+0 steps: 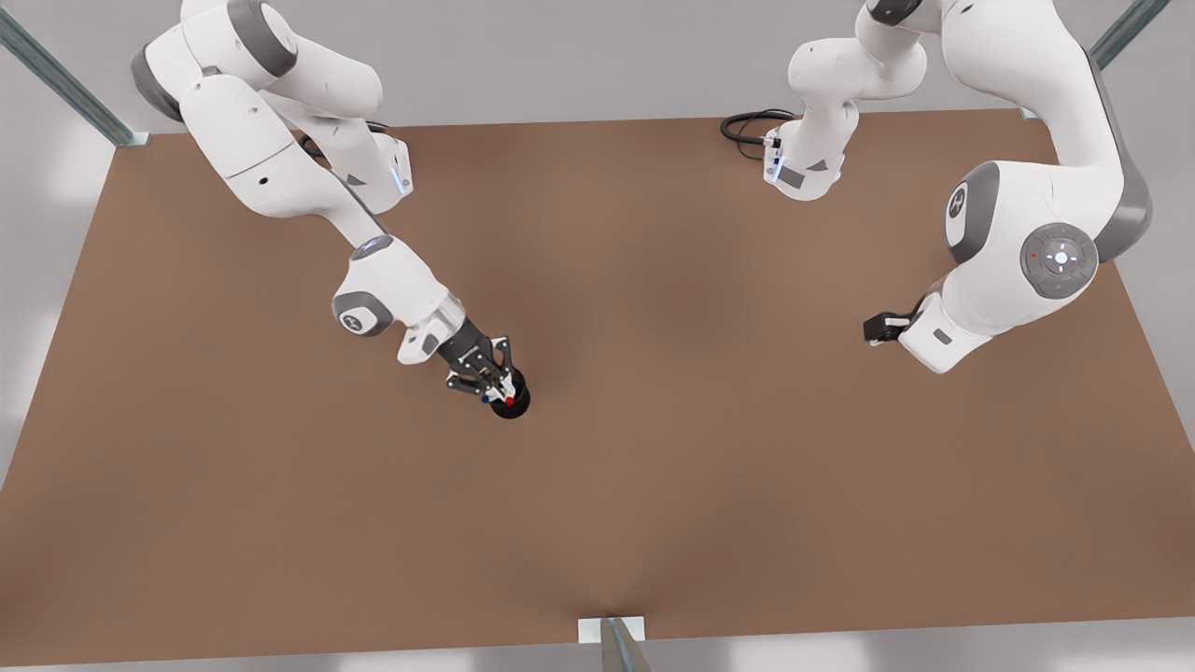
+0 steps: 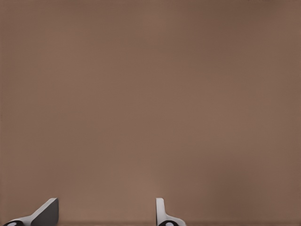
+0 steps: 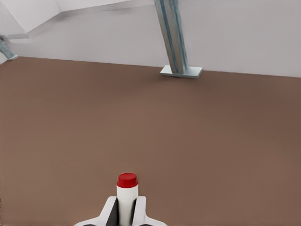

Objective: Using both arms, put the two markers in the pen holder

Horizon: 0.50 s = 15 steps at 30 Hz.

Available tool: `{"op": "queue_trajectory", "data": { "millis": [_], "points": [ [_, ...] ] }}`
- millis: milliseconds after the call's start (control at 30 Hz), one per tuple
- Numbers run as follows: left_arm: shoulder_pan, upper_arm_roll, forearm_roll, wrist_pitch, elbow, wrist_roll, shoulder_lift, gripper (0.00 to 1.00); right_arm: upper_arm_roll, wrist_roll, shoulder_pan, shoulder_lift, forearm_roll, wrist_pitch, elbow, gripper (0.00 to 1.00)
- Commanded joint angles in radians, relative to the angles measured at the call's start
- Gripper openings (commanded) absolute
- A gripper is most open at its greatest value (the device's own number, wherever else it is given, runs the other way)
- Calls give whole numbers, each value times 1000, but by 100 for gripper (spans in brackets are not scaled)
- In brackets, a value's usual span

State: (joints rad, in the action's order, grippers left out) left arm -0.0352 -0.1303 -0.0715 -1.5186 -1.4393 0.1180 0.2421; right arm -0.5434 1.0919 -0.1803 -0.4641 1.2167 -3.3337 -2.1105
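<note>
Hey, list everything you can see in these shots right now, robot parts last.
Table: one, brown, under everything.
Pen holder: one, black, front view's left of centre.
Red marker: one, white barrel, red cap, at the holder.
Blue marker: one, blue tip beside the red one.
Metal posts: three, grey, table edges.
Cables: two, black, far edge.
Right gripper: shut on the red marker.
Left gripper: open, waiting over bare table.

Pen holder mostly hidden under the right end effector; blue marker barely discernible.
</note>
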Motion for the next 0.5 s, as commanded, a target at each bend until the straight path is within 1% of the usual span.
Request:
{"op": "queue_trajectory", "data": {
  "millis": [0,100,233,267,300,333,367,400,467],
  "points": [
    [0,-2,-1,5,0,5,-1,100,-1,0,1,-5,3,3,6,26],
    [0,-2,-1,5,0,5,-3,100,5,0,19,-44,4,2,53,26],
    [0,-2,-1,5,0,5,-3,100,13,0,10,-70,63,-27,60,26],
    [0,-2,-1,3,0,3,-3,100,13,0,8,-70,64,-29,58,27],
    [0,-2,-2,3,0,2,-3,100,13,0,8,-70,64,-29,58,67],
    [0,-2,-2,3,0,3,-3,100,13,0,8,-70,64,-29,58,80],
    [0,-2,-2,1,0,-1,-1,100,13,0,8,-70,64,-29,58,89],
    [0,-2,-2,1,0,-1,-1,100,13,0,8,-70,64,-29,58,95],
    [0,-2,-2,3,0,2,-3,100,13,0,8,-70,63,-29,60,100]
  ]
}}
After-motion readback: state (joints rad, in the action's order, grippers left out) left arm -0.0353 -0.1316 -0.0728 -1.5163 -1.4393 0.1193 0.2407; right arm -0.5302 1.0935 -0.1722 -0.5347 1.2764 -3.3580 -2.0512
